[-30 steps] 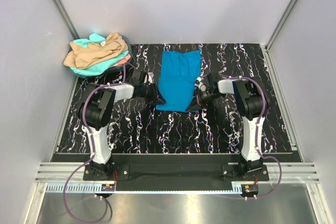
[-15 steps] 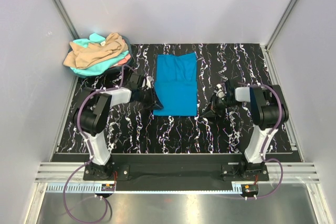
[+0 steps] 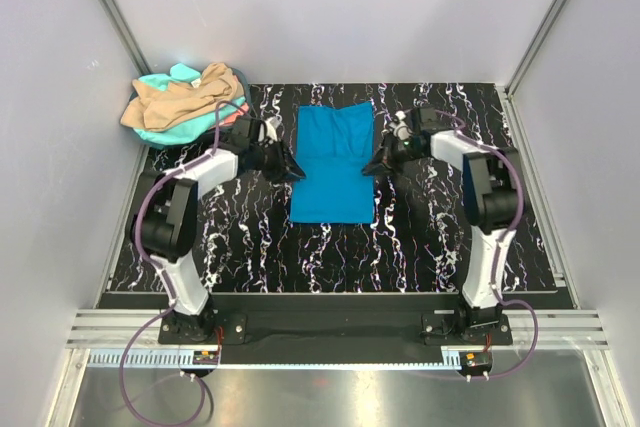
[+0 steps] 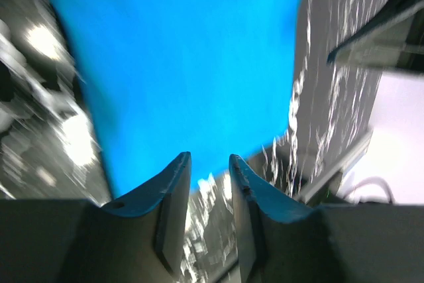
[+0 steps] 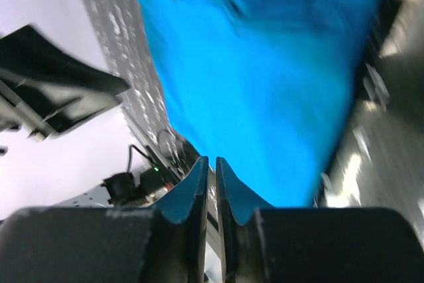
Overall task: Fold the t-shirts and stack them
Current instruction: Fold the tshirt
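Table [image 3: 250, 247]: blue t-shirt [image 3: 334, 162] between left tool [image 3: 292, 167], right tool [image 3: 370, 165].

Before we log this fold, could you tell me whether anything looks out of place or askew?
Only the crumpled heap of tan, mint and coral cloth shirts at the far left corner, which is unfolded; the folded bright blue cloth shirt lies flat.
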Robot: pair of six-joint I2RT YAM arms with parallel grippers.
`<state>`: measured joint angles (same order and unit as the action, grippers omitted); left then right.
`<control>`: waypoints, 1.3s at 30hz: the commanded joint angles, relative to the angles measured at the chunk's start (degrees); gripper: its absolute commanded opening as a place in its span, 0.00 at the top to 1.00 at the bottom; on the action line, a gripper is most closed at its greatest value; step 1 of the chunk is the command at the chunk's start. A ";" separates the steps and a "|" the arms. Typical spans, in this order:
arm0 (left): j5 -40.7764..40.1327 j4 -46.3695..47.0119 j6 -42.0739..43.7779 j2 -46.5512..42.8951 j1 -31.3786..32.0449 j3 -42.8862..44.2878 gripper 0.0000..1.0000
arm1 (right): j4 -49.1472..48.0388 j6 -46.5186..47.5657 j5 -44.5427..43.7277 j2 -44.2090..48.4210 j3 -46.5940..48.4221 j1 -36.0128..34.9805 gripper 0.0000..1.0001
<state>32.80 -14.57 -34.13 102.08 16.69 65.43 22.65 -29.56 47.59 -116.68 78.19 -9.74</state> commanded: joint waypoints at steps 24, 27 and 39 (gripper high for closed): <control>-8.18 -6.94 9.24 12.63 -4.38 14.64 0.59 | 12.64 5.43 -7.75 -13.16 22.61 2.88 0.73; -11.61 -10.38 11.36 6.39 -4.12 12.45 0.50 | 22.06 10.75 -16.72 -7.43 22.54 2.80 0.59; -21.10 -10.59 -2.04 -11.54 4.66 -9.33 0.42 | 3.12 -4.62 -7.69 13.93 -15.51 1.65 0.31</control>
<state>17.80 -26.20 -28.56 92.33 18.90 60.90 32.97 -28.38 37.41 -104.33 67.99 -7.40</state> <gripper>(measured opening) 0.608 0.687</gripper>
